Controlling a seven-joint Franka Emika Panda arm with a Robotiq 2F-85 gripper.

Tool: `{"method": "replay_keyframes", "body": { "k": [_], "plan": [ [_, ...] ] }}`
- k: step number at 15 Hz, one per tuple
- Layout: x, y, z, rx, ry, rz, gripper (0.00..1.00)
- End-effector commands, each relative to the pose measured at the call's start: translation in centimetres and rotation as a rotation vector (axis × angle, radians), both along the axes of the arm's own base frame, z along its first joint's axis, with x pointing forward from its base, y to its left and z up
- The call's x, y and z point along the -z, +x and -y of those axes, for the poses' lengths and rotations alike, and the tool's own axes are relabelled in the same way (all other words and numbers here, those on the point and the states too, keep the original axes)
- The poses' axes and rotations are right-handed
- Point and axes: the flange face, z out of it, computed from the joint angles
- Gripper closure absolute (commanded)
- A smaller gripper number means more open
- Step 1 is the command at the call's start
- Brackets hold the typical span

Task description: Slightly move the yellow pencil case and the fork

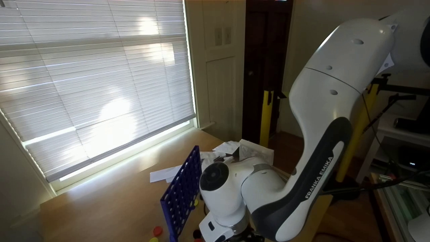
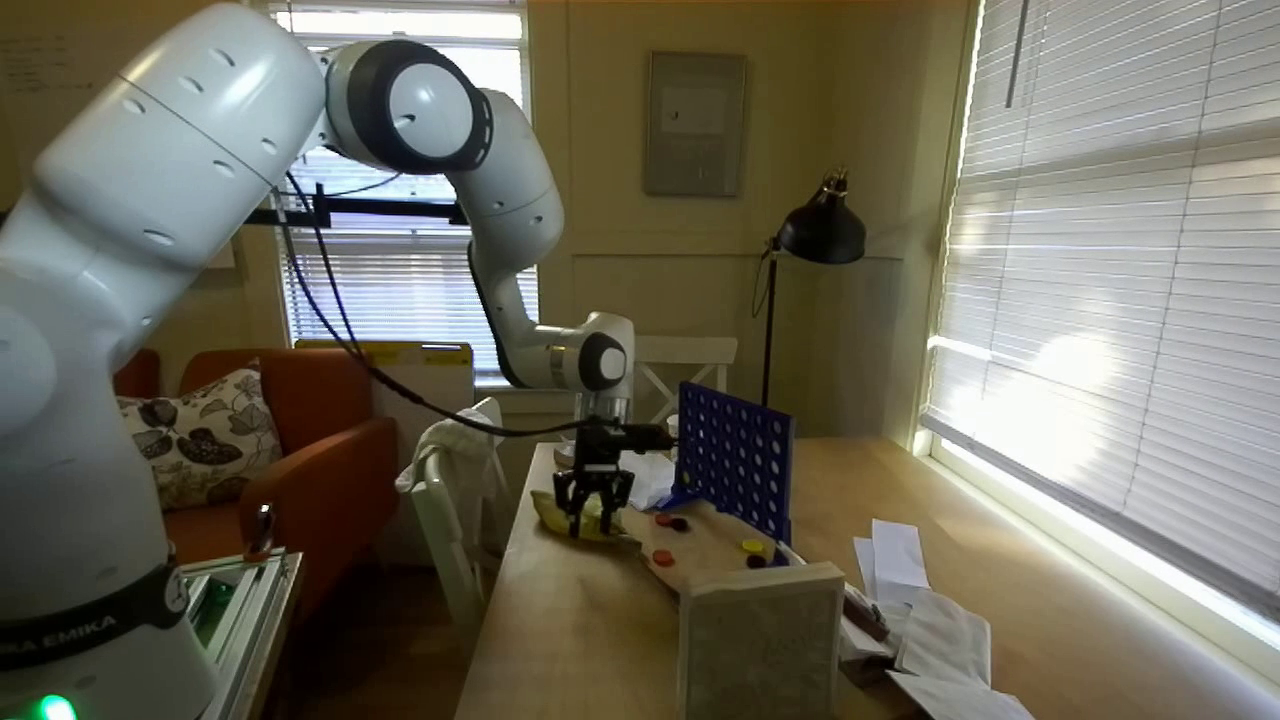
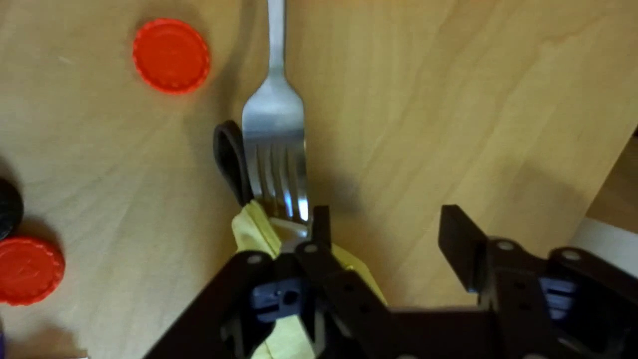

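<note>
The yellow pencil case [image 3: 291, 339] lies on the table under the left finger in the wrist view, partly hidden by it; it also shows in an exterior view [image 2: 552, 513]. A dark loop sticks out from its end. The fork [image 3: 274, 107] lies beside the loop, its tines reaching the pencil case's end near the left fingertip. My gripper [image 3: 384, 224] is open, with bare table between its fingers. In an exterior view the gripper [image 2: 592, 520] points down over the pencil case. Whether a finger touches it, I cannot tell.
A blue rack [image 2: 735, 450] stands on the table beside the arm. Red discs [image 3: 172, 56] and a black disc [image 3: 10, 208] lie near the fork. A white box [image 2: 760, 640] and papers [image 2: 945, 635] are on the table. The table edge [image 3: 610, 172] is at the wrist view's right.
</note>
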Motion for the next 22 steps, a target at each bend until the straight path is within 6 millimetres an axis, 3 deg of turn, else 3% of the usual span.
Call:
{"method": "replay_keyframes", "body": {
  "k": [1,2,10,13,16,22],
  "plan": [
    [-1.3,-0.9,0.6,-0.172,-0.074,-0.001,0.09],
    [-1.5,-1.0,0.8,-0.191,-0.092,0.003,0.01],
    [0.0,0.8,4.4,-0.482,-0.29,0.068,0.0],
    [0.6,1.8,4.6,-0.562,-0.31,0.114,0.0],
    [1.1,2.0,4.0,-0.526,-0.312,0.136,0.0],
    [1.9,1.3,2.0,-0.241,-0.305,0.224,0.0]
  ]
}}
